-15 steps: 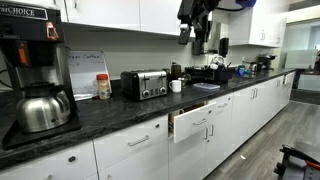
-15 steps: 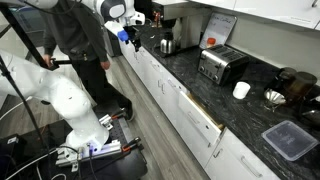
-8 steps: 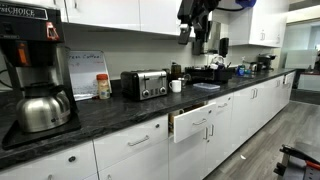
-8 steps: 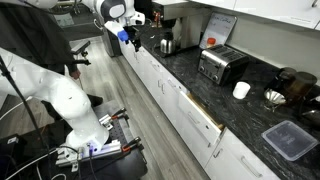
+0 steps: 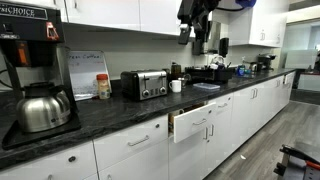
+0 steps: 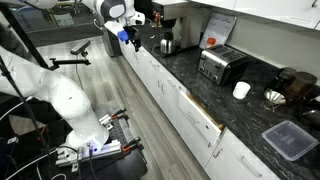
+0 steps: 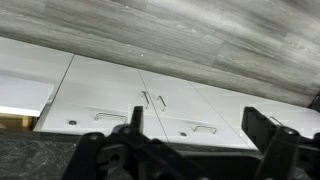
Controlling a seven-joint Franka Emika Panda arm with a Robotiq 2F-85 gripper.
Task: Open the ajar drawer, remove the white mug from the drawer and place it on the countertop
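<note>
The drawer (image 5: 197, 121) stands ajar under the countertop (image 5: 110, 108), its white front pushed out a little from the row of cabinets; it also shows in an exterior view (image 6: 203, 117). The white mug is on the countertop. My gripper (image 5: 188, 32) hangs high above the countertop, well away from the drawer, and appears near the top of an exterior view (image 6: 124, 38). In the wrist view my gripper (image 7: 198, 135) is open and empty, its dark fingers (image 7: 135, 125) wide apart over the countertop (image 7: 40, 160) and white cabinet fronts. A pale wood strip (image 7: 15, 122) shows at the left edge.
A toaster (image 5: 145, 84) and a small white cup (image 5: 176, 86) stand on the countertop, with a coffee maker (image 5: 35, 85) at one end. A clear plastic container (image 6: 290, 140) lies near the counter's edge. Grey wood floor runs along the cabinets.
A person standing by the robot base in an exterior view has walked out of the picture. The arm and gripper have not moved.
</note>
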